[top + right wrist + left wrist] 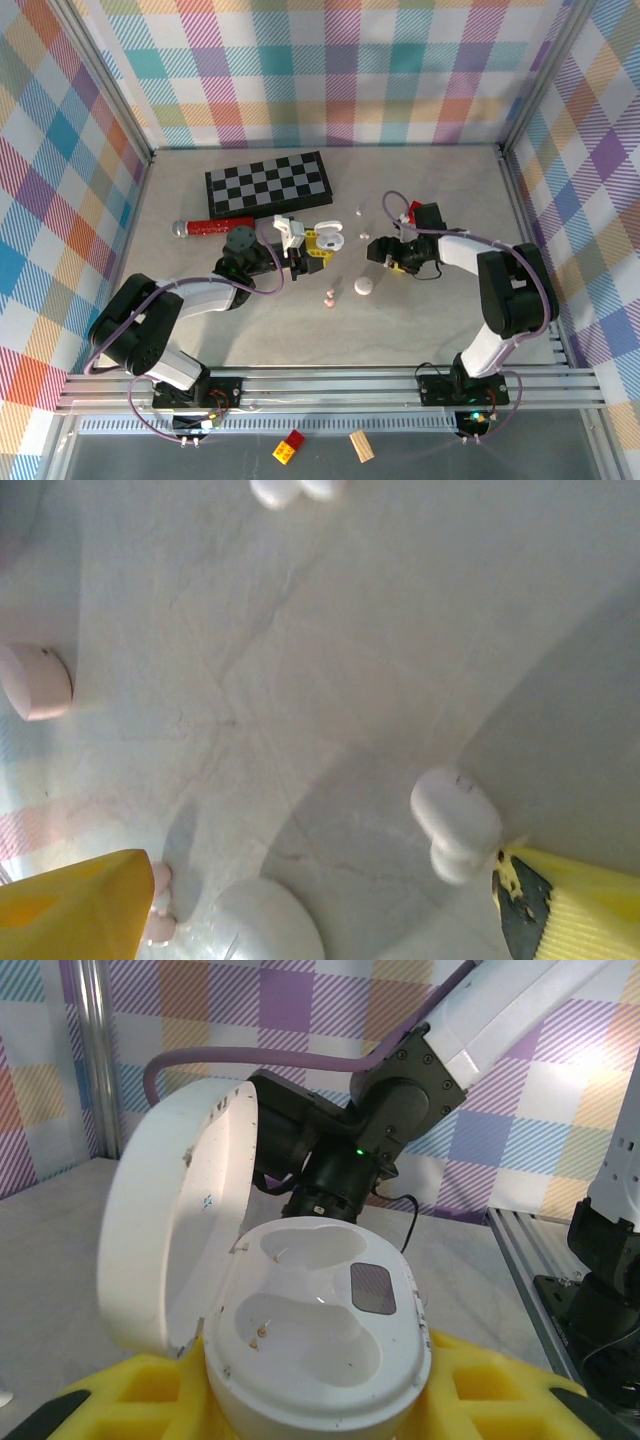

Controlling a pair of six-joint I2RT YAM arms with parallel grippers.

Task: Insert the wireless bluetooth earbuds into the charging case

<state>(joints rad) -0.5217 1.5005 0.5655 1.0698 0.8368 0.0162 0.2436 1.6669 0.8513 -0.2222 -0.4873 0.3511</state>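
The white charging case (pixel 320 1320) is gripped between the yellow fingers (pixel 480 1380) of my left gripper (pixel 308 252). Its lid (pixel 170 1220) is swung open to the left and both wells are empty. In the top view the case (pixel 328 240) sits left of my right gripper (pixel 385 252). In the right wrist view that gripper (pixel 320 870) is open just above the table. A white earbud (pixel 455 825) lies on the table close to its right finger (pixel 570 905). Pale pink earbuds (pixel 158 912) lie by its left finger (pixel 70 905).
A closed white pebble case (pixel 364 286) and pink buds (pixel 329 297) lie in front of the grippers. A small white bud (pixel 360 209) lies farther back. A chessboard (pixel 268 183) and a red-handled tool (pixel 213 226) are at the back left. A pale pink rounded piece (pixel 35 680) lies to the left.
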